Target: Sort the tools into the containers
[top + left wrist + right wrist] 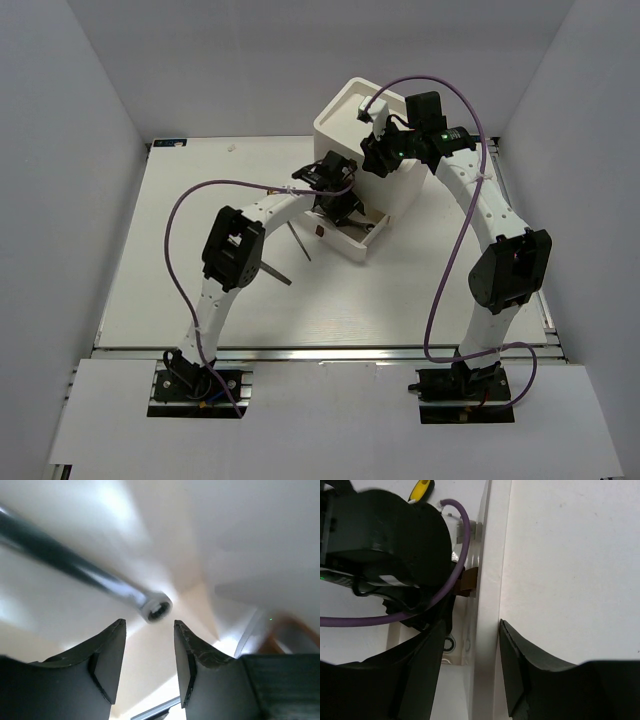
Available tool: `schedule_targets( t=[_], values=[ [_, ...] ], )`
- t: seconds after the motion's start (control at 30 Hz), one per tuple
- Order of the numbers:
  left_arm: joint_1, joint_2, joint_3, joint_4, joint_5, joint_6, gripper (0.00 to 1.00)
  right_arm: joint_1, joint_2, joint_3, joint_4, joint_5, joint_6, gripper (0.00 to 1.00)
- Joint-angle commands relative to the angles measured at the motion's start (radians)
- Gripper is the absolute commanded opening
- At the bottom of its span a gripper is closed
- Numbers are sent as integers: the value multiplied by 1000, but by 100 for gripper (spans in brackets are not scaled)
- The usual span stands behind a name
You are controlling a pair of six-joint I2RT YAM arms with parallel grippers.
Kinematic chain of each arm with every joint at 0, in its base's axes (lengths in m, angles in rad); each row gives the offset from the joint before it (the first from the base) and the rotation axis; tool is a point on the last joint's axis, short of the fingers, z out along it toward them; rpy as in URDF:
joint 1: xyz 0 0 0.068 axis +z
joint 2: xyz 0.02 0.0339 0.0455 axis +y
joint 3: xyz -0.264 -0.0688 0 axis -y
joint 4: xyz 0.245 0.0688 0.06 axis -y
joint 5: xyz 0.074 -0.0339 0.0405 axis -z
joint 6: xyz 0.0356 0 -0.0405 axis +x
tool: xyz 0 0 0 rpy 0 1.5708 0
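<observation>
Two thin dark tools lay loose on the white counter [180,230], at about 8 o'clock from the open drawer [350,246]. The outer thin tool [277,272] lay beside the left arm's elbow. The inner thin tool [301,242] lay closer in, near the drawer's corner.

The drawer stood pulled out of the white box [338,138] toward 7 o'clock. The left end effector [149,630] hung over the drawer with its jaws apart and nothing between them. In the left wrist view, the grey wrench [80,567] lay blurred against the drawer's white inside, just past the fingertips and clear of them. Its ring end was nearest the gap between the jaws, and its shaft ran off toward 10 o'clock.

At 12 o'clock from the drawer, the right end effector [473,622] sat at the top front edge of the box. Its jaws were spread and held nothing, with one finger on each side of the tray rim [492,555]. Whether either finger touched the rim could not be told.

From that wrist, a red-brown tab [469,580] showed on the box front just beside the rim. The tip of a yellow handle [422,487] showed at 11 o'clock, past the left arm's black housing. A purple cable [462,525] looped across that housing.
</observation>
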Motion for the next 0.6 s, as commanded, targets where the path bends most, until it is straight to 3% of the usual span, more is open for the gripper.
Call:
schedule_targets(
  t=[0.0,0.2,0.33,0.47,0.5,0.57],
  values=[
    [-7,-192,-14,68,-46,81,54,0,39,-32,-162,4,35,52],
    [-7,-337,-171,149,-85,96,51,0,43,-26,-166,8,33,52],
    [-2,-430,-252,172,-120,126,38,0,43,-21,-173,9,32,53],
    [31,-602,-479,209,-161,120,18,-2,43,-20,-173,12,27,53],
    [56,-645,-621,225,-155,94,16,0,45,-18,-175,14,29,52],
    [80,-772,-766,290,-141,57,12,-2,49,-9,-176,14,27,52]
  ],
)
